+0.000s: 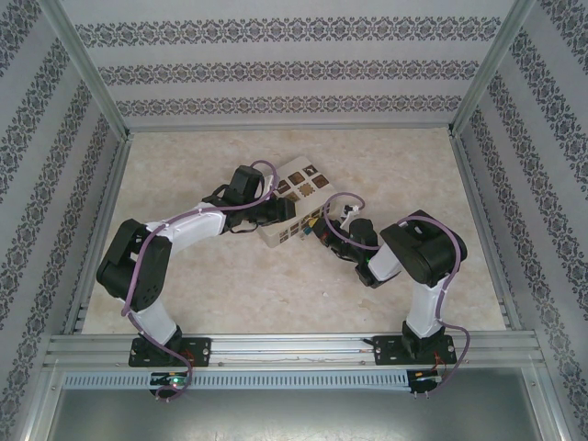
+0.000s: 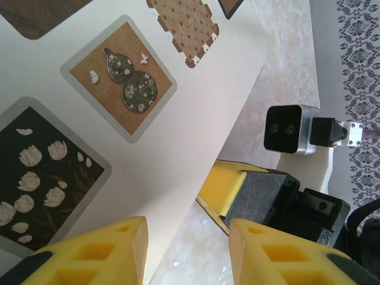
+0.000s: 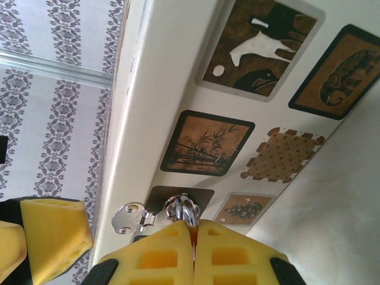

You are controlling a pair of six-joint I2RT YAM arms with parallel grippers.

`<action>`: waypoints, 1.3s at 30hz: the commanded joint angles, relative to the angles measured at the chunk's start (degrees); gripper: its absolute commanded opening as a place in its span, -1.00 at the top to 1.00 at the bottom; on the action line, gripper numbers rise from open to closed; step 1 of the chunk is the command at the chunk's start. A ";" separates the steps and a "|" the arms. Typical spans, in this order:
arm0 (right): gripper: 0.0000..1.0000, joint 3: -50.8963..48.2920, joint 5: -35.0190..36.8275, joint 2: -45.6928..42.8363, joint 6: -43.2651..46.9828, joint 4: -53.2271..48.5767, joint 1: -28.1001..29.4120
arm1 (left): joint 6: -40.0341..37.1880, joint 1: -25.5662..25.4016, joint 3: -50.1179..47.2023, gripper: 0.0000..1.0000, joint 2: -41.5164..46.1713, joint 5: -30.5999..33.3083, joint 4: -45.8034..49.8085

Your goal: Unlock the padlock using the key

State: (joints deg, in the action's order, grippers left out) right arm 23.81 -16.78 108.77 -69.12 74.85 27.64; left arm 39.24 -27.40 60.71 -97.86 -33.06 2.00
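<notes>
**A:** What sits nearest?

**B:** The two arm bases (image 1: 165, 350), bolted at the near edge of the counter (image 1: 276, 289). Both arms bend in toward the middle.

**A:** And the right claw (image 3: 192, 228)?

**B:** It is pressed tight, pad against pad, with only a thin dark line between them. I cannot tell whether the key is pinched in there.

**A:** Where is the padlock (image 3: 183, 209)?

**B:** Right at those fingertips. A small silver loop, apparently its shackle, touches the tips. It sits just beside a silver hasp (image 3: 130, 217) on the side wall of the cream box (image 2: 196, 119). The lock's body is hidden behind the fingers.

**A:** The left claw (image 2: 187, 224)?

**B:** Its fingers stand partway apart and grip nothing I can see. One yellow finger lies over the box's tiled face, the other off its edge, above the counter. I cannot tell whether it touches the box.

**A:** And farther out?

**B:** The box lies mid-counter, turned at an angle. The left claw is at its left side and the right claw at its near right edge. Beyond it are bare marbled counter and then the patterned walls (image 1: 276, 64).
</notes>
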 commanded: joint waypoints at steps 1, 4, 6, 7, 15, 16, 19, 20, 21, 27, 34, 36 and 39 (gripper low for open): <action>1.00 -0.07 3.80 -2.45 -0.74 4.43 -0.13 | 0.37 -1.52 -2.87 0.18 -1.01 -0.72 7.25; 1.00 -0.13 4.07 -2.50 -1.09 4.49 -0.39 | 0.48 -1.52 -2.97 0.18 -0.45 -0.87 7.19; 1.00 -0.15 3.87 -2.43 -1.10 4.43 -0.63 | 0.47 -1.49 -2.99 0.18 -0.05 -0.87 7.14; 1.00 -0.17 3.86 -2.41 -1.10 4.36 -0.78 | 0.57 -1.48 -3.01 0.17 0.12 -0.87 7.14; 1.00 -1.09 4.07 -2.85 -0.76 4.43 -1.62 | 0.92 -1.43 -3.36 0.16 0.83 -0.74 6.92; 1.00 -1.39 4.33 -3.03 -0.67 4.43 -1.71 | 0.92 -1.43 -3.40 0.16 0.83 -0.69 6.88; 1.00 -1.93 4.91 -3.46 -0.74 4.43 -1.97 | 0.89 -1.45 -3.42 0.16 0.97 -0.69 6.83; 1.00 -2.01 4.99 -3.69 -0.82 4.43 -2.02 | 0.92 -1.43 -3.44 0.16 0.92 -0.75 6.79; 1.00 -2.02 5.16 -3.81 -0.97 4.44 -2.06 | 0.99 -1.43 -3.53 0.16 0.84 -0.78 6.50; 1.00 -1.42 6.35 -4.03 -2.63 4.43 -1.80 | 2.71 -1.48 -4.80 0.15 0.22 -1.66 3.61; 1.00 -0.98 8.06 -3.23 -3.04 4.43 -1.86 | 3.12 -1.42 -5.58 0.15 0.13 -1.40 2.99; 1.00 -0.88 8.40 -2.79 -3.05 4.43 -1.94 | 3.12 -1.43 -5.64 0.15 0.13 -1.39 2.93; 1.00 -0.77 8.59 -2.59 -2.88 4.43 -2.15 | 3.12 -1.43 -5.57 0.15 0.28 -1.31 2.92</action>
State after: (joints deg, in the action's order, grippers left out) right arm 22.02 -9.85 106.63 -71.81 76.38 25.98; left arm 41.41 -28.16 57.91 -96.36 -34.98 -0.86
